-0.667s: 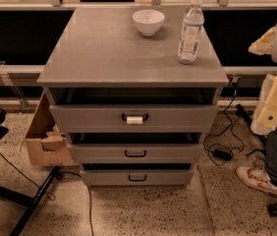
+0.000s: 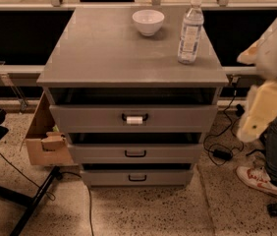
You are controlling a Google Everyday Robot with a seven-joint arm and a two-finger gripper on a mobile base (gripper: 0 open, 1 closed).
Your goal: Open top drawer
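Observation:
The top drawer [image 2: 178, 118] is the tallest grey front of the three in the grey cabinet, at mid-frame. Its black handle [image 2: 134, 116] carries a white tag. A dark gap shows above the front, and the interior is hidden. My gripper [image 2: 262, 111] is the pale yellow and white piece at the right edge. It hangs in the air to the right of the cabinet, about level with the top drawer and clear of the handle.
A white bowl [image 2: 148, 21] and a water bottle [image 2: 190, 31] stand on the cabinet top [image 2: 104, 48]. Two shallower drawers [image 2: 135, 153] sit below. A cardboard box [image 2: 45, 136] is at the left. A person's leg and shoe [image 2: 261, 181] and cables [image 2: 222, 151] are at the right.
My arm at the right edge has shifted a little left and down, toward the cabinet. The drawers look the same.

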